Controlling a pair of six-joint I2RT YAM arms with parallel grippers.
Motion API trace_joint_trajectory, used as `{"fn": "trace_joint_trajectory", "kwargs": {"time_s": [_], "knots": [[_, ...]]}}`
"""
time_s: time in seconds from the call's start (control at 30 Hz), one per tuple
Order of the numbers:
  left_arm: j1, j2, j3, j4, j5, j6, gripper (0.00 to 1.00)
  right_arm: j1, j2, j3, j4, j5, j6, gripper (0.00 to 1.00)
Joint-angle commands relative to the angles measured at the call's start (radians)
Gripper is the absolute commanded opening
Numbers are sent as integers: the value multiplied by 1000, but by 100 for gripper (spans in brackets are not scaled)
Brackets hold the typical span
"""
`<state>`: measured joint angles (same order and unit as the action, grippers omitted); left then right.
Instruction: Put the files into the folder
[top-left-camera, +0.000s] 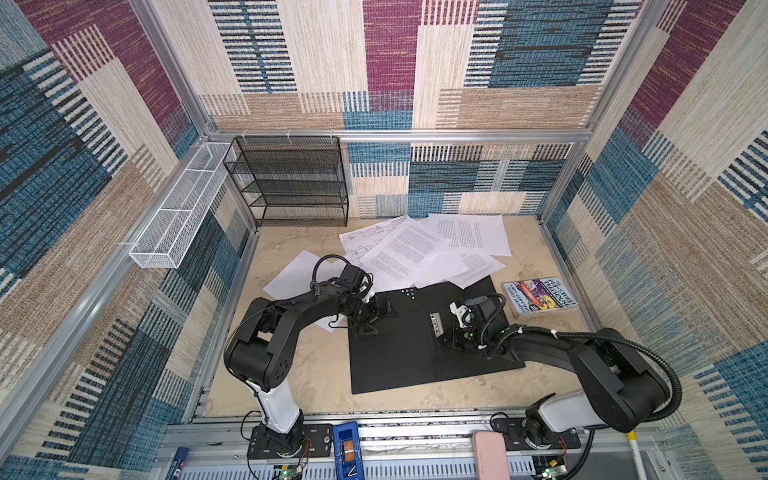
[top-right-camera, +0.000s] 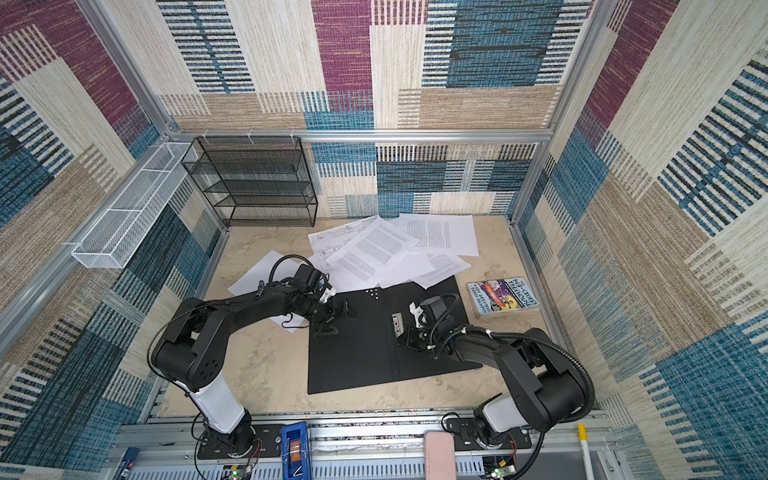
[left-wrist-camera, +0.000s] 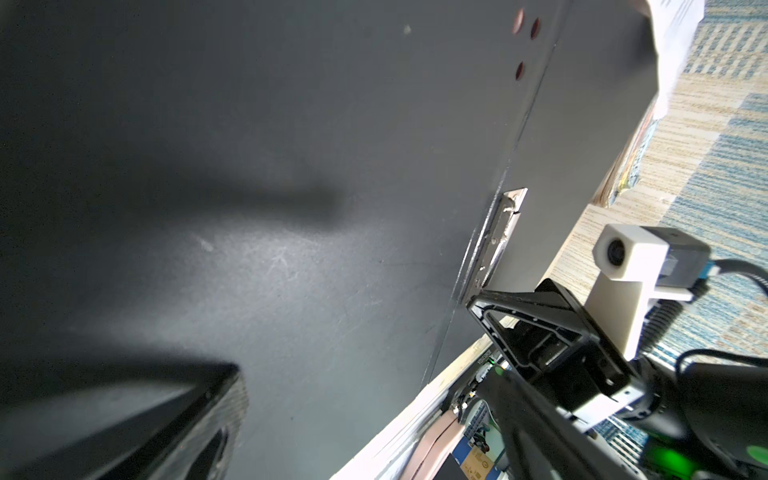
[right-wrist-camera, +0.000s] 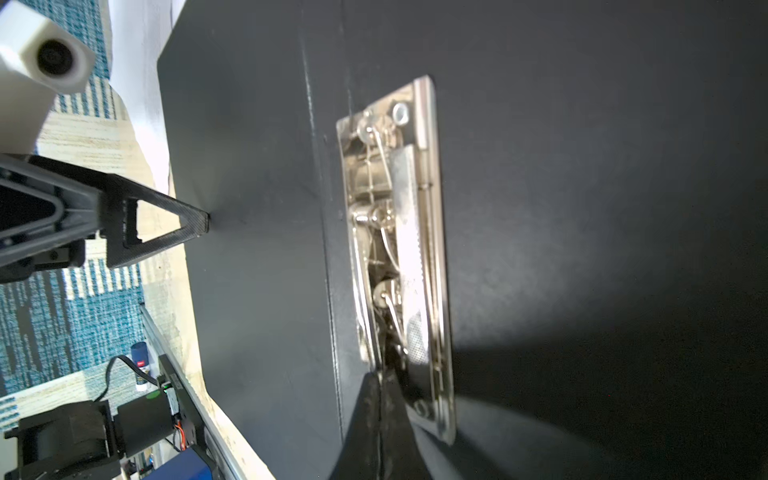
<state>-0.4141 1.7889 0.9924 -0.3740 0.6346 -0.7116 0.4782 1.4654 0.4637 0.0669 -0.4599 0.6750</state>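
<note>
Right gripper (right-wrist-camera: 380, 386) closed at clip (right-wrist-camera: 395, 232) end | wrist view only | folder (top-left-camera: 395, 353) flat

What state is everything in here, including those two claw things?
Folder: open, lying flat, black inside up.
Clip: down flat, no paper under it.
Files: loose, overlapping, beyond the folder, some over its far edge.
Book: closed, lying flat.
Left gripper: jaws open, low over folder.
Right gripper: jaws shut at the clip's end.
</note>
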Motion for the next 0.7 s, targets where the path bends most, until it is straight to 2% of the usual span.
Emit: {"fn": "trace_joint_trajectory", "kwargs": {"time_s": [0.0, 0.17, 0.27, 0.47, 0.5, 0.6, 0.67], "knots": [[8, 48, -23, -145, -242, 34, 98, 1, 23, -39, -59, 114, 75, 0], [13, 56, -33, -140, -239, 35, 98, 1, -2, -95, -18, 145, 138, 0], [13, 55, -34, -143, -241, 39, 98, 0, -83, -107, 20, 108, 152, 0], [13, 70, -28, -139, -233, 41, 98, 3, -178, -23, -36, 46, 102, 0], [12, 72, -26, -136, -230, 40, 98, 2, -174, -14, -29, 21, 98, 4], [13, 70, -26, -135, -224, 42, 98, 3, -166, -3, 10, -43, 90, 40], [13, 69, -27, -134, -219, 43, 98, 3, -168, 4, 14, -48, 87, 53]]}}
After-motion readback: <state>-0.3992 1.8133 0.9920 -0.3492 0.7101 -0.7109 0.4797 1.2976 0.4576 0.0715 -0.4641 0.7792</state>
